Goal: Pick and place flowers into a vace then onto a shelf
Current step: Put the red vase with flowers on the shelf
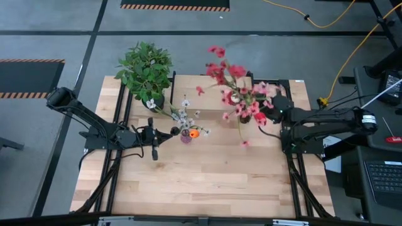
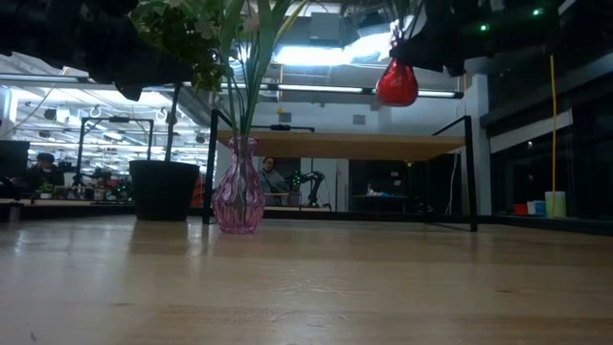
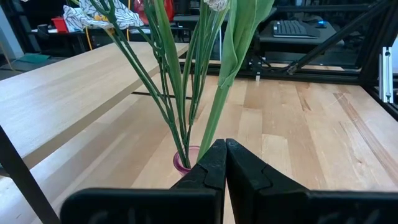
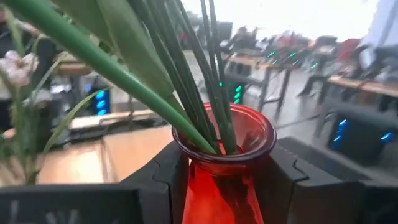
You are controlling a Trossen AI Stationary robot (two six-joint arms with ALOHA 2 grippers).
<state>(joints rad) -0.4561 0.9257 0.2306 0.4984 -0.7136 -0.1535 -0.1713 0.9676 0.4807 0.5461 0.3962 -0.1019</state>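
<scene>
Right gripper (image 4: pixel 225 180) clamps one upright red vase (image 4: pixel 224 163) of pink flowers (image 1: pixel 242 88), stems vertical; left gripper (image 3: pixel 225 163) closed, empty, left of one pink vase (image 2: pixel 238 197)

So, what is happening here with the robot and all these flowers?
The right claw grips a red vase full of pink and red flowers and holds it in the air above the shelf. The left claw is shut and empty, waiting beside a pink vase of white flowers that stands on the table. A potted plant stands behind.
</scene>
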